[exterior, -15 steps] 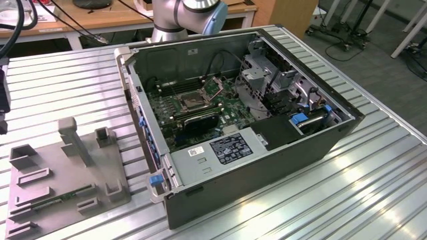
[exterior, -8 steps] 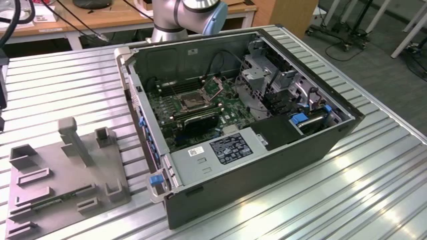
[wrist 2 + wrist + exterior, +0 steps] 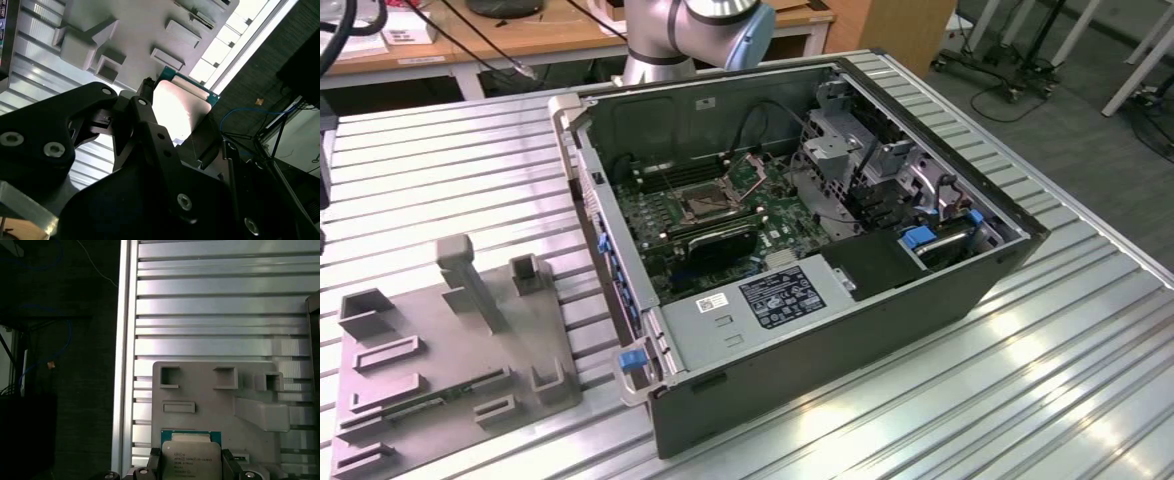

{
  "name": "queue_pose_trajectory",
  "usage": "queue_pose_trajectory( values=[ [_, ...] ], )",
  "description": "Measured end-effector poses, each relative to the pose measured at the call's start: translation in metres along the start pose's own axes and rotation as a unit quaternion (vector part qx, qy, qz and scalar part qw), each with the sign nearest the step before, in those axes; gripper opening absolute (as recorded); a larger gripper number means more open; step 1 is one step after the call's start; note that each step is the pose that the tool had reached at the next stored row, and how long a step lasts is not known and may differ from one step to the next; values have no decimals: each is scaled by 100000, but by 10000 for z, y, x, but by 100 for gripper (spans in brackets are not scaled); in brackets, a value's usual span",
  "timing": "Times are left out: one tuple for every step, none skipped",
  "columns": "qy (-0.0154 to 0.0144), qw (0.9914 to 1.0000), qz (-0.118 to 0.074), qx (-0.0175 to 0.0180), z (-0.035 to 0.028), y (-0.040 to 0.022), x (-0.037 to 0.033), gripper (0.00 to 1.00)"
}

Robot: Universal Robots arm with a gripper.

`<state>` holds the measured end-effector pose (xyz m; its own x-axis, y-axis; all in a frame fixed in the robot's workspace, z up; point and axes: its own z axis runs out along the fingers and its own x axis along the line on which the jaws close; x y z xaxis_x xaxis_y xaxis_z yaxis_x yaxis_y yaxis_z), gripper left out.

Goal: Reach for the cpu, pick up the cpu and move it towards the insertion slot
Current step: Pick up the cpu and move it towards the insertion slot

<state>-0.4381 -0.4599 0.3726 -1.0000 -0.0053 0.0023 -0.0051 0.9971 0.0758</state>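
In both wrist views the cpu (image 3: 191, 456) (image 3: 181, 106), a thin square chip with a pale silver face and a green rim, sits between my two black fingers (image 3: 154, 461). My gripper (image 3: 191, 464) (image 3: 177, 120) is shut on its two opposite edges. The chip hangs well above the grey holder plate (image 3: 215, 400) (image 3: 135, 30), apart from it. In the exterior view the insertion slot (image 3: 703, 205), a dark square socket with a silvery frame and a raised bracket, lies on the green board inside the open computer case (image 3: 854, 330).
The grey holder plate (image 3: 440, 350) with raised blocks and recesses lies on the ribbed metal table (image 3: 1014, 400) at the exterior view's left. The arm's base (image 3: 680, 40) stands behind the case. The table edge (image 3: 124, 365) borders dark floor with cables.
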Motion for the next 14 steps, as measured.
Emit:
queue_pose_trajectory(
  values=[
    [1,100000,2,-2,0,0,-12,54],
    [1,100000,2,-3,0,0,-26,54],
    [5,100000,1,3,0,0,-43,54],
    [5,100000,3,1,0,0,-60,54],
    [0,100000,1,-3,0,0,-75,54],
    [0,100000,3,-3,0,0,-89,54],
    [-1,100000,0,-4,0,0,-103,54],
    [-3,100000,4,-2,0,0,-115,54],
    [3,100000,1,0,0,0,-122,54],
    [-6,100000,4,-6,1,0,-126,54],
    [-3,100000,11,-2,1,0,-126,54],
    [-1,100000,10,-1,1,0,-126,54],
    [3,100000,4,1,-2,0,-127,54],
    [6,100000,4,4,-9,0,-128,54]
  ],
)
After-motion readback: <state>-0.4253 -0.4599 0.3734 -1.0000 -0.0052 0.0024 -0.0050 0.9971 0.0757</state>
